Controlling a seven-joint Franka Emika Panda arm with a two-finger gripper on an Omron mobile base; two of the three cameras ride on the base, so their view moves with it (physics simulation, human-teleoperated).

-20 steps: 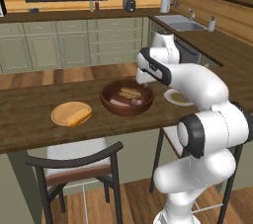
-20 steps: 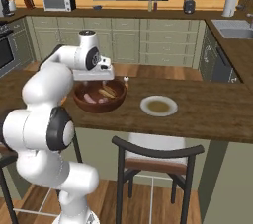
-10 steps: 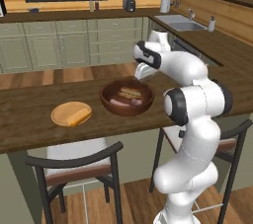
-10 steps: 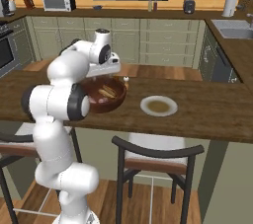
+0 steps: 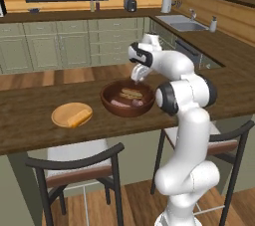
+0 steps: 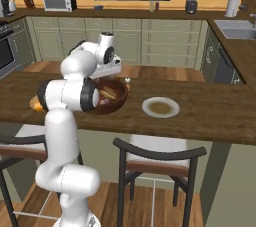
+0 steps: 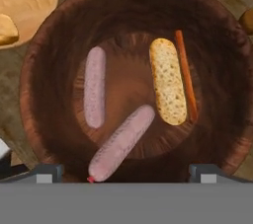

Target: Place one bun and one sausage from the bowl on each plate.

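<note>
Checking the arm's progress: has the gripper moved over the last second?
Yes. The gripper swung from the dark reddish-brown wooden bowl's right rim toward its far rim.

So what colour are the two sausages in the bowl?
Pale pinkish, both sausages, against the dark reddish-brown bowl; clearest in the hand view.

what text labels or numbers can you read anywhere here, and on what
None can be read.
The bowl, both plates and the food carry no writing.
The microwave and the small appliances on the back counter are too small and blurred to show any marks.
</note>
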